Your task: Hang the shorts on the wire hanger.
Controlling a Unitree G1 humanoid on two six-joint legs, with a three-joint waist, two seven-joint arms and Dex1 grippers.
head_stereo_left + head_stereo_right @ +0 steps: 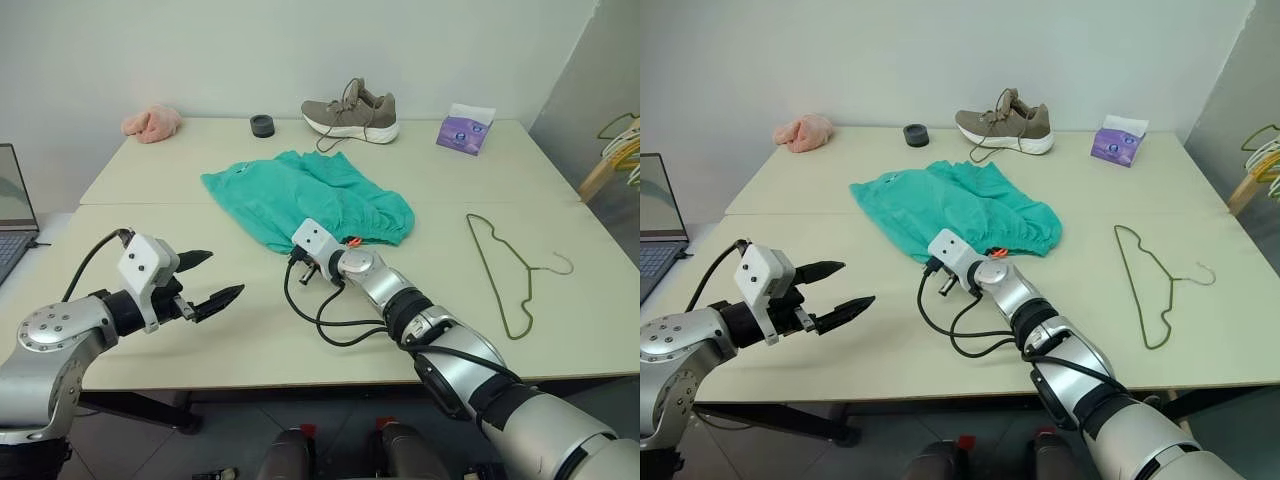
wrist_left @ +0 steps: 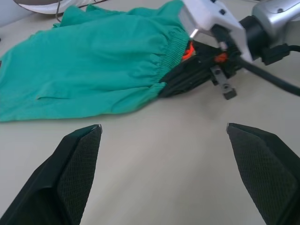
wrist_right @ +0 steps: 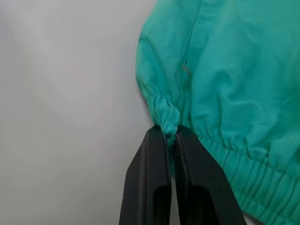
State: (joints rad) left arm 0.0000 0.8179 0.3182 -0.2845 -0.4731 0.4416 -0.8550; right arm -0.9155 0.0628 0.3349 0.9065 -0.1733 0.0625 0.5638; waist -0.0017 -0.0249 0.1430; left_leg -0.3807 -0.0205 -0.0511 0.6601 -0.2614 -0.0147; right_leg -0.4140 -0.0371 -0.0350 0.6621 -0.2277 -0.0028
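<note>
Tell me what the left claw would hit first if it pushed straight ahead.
Probably the right claw, shut on the shorts waistband; bare table lies between, though depth is uncertain.

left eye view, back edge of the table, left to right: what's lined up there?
pink fluffy cloth → small dark round object → shoe → purple tissue pack

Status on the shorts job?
Right gripper shut on shorts waistband. Left gripper open, clear. Wire hanger untouched on table, path clear.
</note>
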